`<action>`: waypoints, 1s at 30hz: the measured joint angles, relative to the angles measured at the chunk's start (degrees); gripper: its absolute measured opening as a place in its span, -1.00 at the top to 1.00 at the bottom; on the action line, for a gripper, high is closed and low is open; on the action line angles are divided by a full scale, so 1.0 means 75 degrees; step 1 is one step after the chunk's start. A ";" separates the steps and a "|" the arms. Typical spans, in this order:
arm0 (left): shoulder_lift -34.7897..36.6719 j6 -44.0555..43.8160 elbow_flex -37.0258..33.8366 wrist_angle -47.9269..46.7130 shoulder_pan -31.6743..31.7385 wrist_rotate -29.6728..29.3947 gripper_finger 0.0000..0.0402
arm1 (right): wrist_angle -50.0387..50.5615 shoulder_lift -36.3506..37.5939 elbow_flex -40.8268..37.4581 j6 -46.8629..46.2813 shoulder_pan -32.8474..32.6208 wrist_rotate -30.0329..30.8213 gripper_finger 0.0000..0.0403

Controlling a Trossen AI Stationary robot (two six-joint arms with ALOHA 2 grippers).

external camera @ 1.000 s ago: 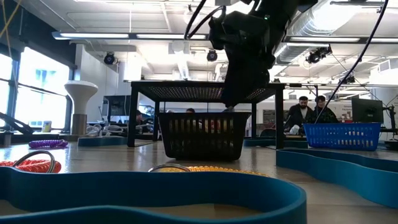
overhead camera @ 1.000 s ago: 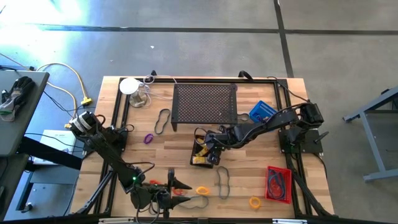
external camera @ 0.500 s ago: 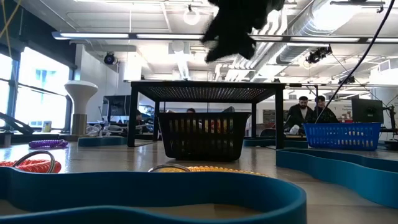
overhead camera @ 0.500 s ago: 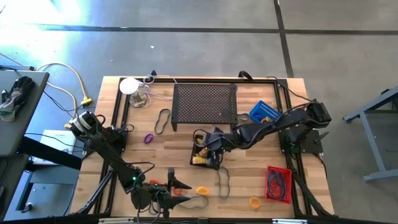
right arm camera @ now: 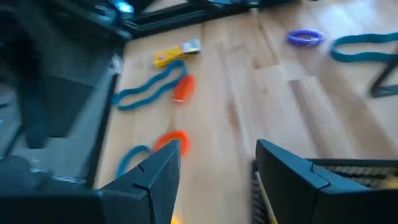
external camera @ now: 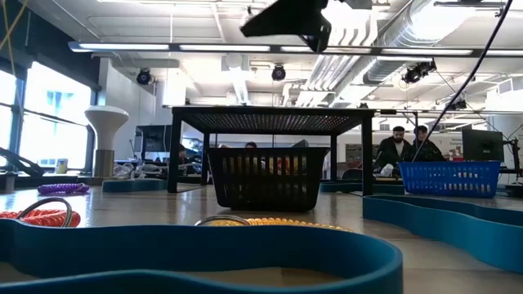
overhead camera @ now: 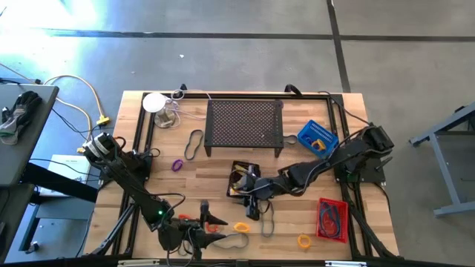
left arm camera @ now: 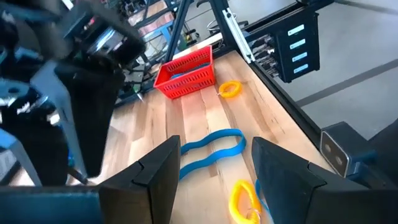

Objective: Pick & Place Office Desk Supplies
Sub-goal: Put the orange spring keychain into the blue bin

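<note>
- High view: right hand (overhead camera: 253,210) stretched over the middle of the counter (overhead camera: 215,159), just past the near edge of the black basket (overhead camera: 245,180), beside a rubber-band loop (overhead camera: 266,216). Left hand (overhead camera: 199,228) held well above the counter at the near edge, close to an orange ring (overhead camera: 242,227). Also laid out: a purple ring (overhead camera: 177,165), a yellow ring (overhead camera: 304,241), a second loop (overhead camera: 194,144) beside the perforated stand (overhead camera: 244,123), a blue basket (overhead camera: 317,136), a red basket (overhead camera: 332,219).
- Low view: only here, yellow items seen through the mesh of the black basket (external camera: 264,177) in front of the stand (external camera: 270,118); people standing far off in the room; a dark arm part at the top edge, well clear of the counter.
- Left wrist view: left hand (left arm camera: 214,180) open and empty, fingers (left arm camera: 158,174) spread above bare wood; blue loop (left arm camera: 211,149), yellow ring (left arm camera: 230,89), red basket (left arm camera: 185,73) ahead, counter edge close alongside.
- Right wrist view: right hand (right arm camera: 214,177) open, holding nothing, fingers (right arm camera: 163,174) apart over the boards; basket rim (right arm camera: 348,171) just beside one finger; orange rings (right arm camera: 183,87), a yellow packet (right arm camera: 176,53), purple ring (right arm camera: 305,37) and teal loops (right arm camera: 146,90) scattered ahead, with open wood between.
</note>
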State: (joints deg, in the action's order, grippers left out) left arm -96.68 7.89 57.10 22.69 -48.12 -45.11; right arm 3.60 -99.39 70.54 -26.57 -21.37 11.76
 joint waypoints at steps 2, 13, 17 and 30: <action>0.0000 -0.0333 0.0000 -0.0015 0.0000 0.0047 0.05 | -0.0399 -0.0086 0.0000 0.0000 -0.0008 -0.0012 0.02; 0.0094 -0.1382 0.0003 -0.1035 0.0000 0.1147 0.05 | -0.0620 0.0457 -0.0012 0.0979 -0.0364 0.1629 0.02; 0.0410 -0.2330 0.0002 -0.1944 0.0005 0.1295 0.05 | -0.0073 0.0711 0.0000 0.1024 -0.0954 0.3193 0.02; 0.0924 -0.3405 0.0003 -0.2988 0.0163 0.2438 0.05 | 0.2515 0.0790 -0.0003 -0.1078 -0.2485 0.6909 0.02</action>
State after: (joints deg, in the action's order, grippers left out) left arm -89.76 -17.65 57.12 0.28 -46.90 -26.83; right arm 22.47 -93.47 70.52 -34.65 -40.01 63.58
